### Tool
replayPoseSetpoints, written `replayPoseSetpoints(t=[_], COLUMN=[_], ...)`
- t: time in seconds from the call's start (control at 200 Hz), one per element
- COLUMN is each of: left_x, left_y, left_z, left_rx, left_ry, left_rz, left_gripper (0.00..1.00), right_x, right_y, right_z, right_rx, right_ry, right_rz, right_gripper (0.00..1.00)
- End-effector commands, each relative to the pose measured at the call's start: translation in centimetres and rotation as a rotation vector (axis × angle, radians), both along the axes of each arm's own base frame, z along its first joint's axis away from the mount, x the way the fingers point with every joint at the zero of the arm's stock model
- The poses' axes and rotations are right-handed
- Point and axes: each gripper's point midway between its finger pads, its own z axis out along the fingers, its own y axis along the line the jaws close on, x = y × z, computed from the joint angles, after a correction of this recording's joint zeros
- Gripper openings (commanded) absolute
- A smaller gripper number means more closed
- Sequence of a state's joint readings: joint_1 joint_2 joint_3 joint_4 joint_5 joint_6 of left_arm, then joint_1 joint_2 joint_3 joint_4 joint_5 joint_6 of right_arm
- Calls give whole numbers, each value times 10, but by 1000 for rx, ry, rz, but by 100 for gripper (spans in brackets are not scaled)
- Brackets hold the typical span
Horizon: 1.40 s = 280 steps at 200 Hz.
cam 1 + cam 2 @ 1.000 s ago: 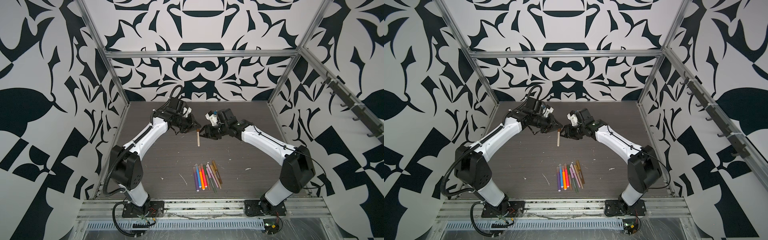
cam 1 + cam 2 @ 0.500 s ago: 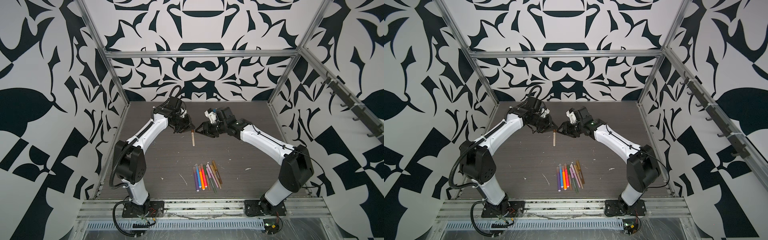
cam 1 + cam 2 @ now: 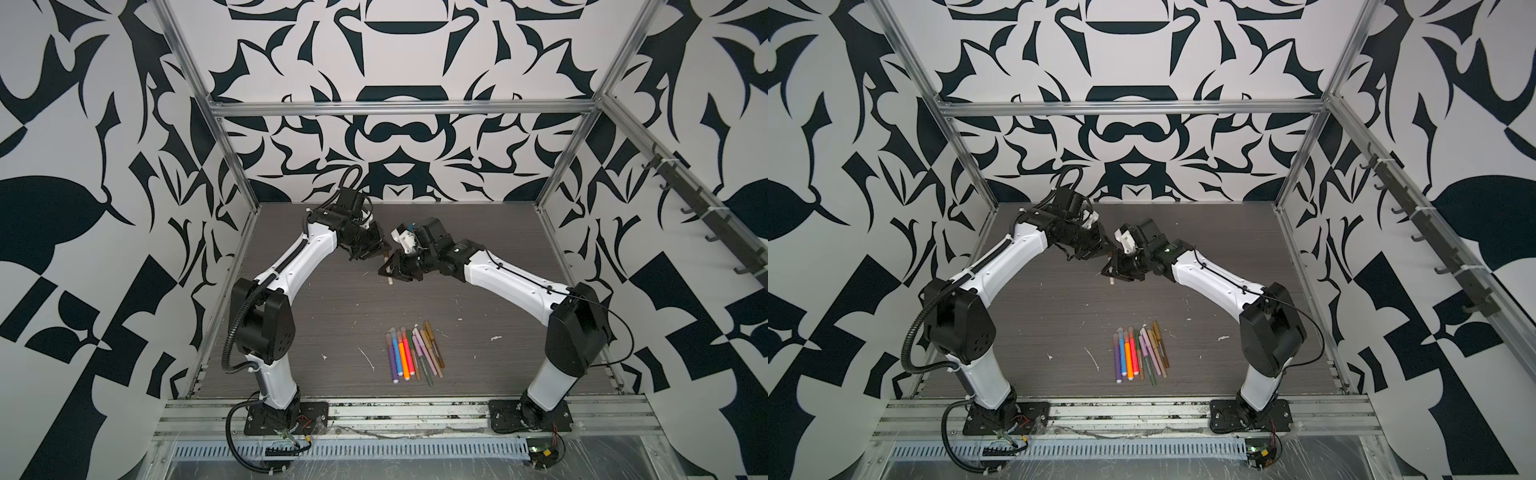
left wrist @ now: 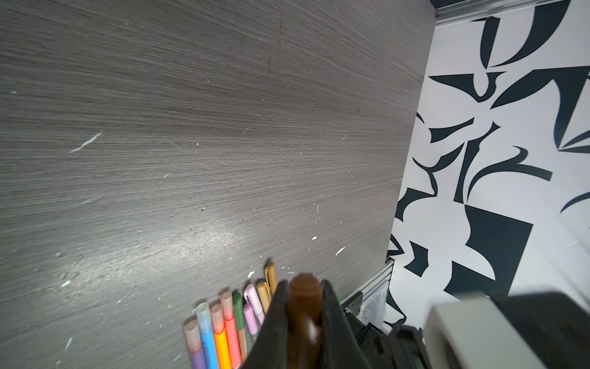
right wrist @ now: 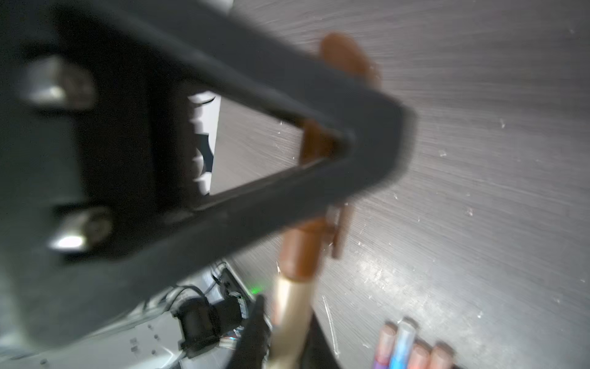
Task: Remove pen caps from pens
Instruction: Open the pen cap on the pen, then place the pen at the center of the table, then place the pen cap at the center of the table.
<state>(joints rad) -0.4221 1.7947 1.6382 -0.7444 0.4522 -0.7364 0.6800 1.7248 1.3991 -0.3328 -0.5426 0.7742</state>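
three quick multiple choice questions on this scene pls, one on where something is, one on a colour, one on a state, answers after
1. Where does the row of pens lie?
A. against the back wall
B. on the table near its front edge, between the two arm bases
C. inside a tray

2. What colour is the cap end of the held pen?
A. blue
B. brown
C. orange

3. What state is the right gripper in?
A. shut on the held pen
B. wide open above the table
C. resting on the row of pens

Answers:
1 B: both top views show the row flat on the wood, close to the front rail.
2 B: the right wrist view shows brown plastic with a clip.
3 A: its fingers meet on the cream part, and the left gripper grips the same pen in the air.
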Motion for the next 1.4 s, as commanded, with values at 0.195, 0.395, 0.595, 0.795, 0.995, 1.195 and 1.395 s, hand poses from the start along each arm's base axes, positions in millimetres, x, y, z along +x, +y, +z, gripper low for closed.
replayPoseSetpoints(t=[0.195,0.395,0.595,0.795,0.995,1.195,1.395], left_x=[67,122,131,174,214,206,131], left_y=[21,44,74,92,113,125,107], left_z=[5,3,-15,-8,3,-3,-56], left_rx=[-10,96,85,17,66,147,398], left_ry=[-71,-117,-104,-150,-211,-222,-136], left_rz=[104,155,245,323,395,392,170], left_gripper=[0,0,0,0,0,0,0], right_x=[-18,-36,-44,-46,-49,-46,-14], right_y=[-4,-8,-17,-18,-26,-60,-138], right_z=[-4,-8,-13,-15,-10,-9,-30], right_rx=[-22,-47,-55,-52,-60,-140,-321], right_ry=[6,12,22,25,-2,-40,-55], right_rz=[5,12,6,13,-11,-107,-275], right_gripper=[0,0,0,0,0,0,0])
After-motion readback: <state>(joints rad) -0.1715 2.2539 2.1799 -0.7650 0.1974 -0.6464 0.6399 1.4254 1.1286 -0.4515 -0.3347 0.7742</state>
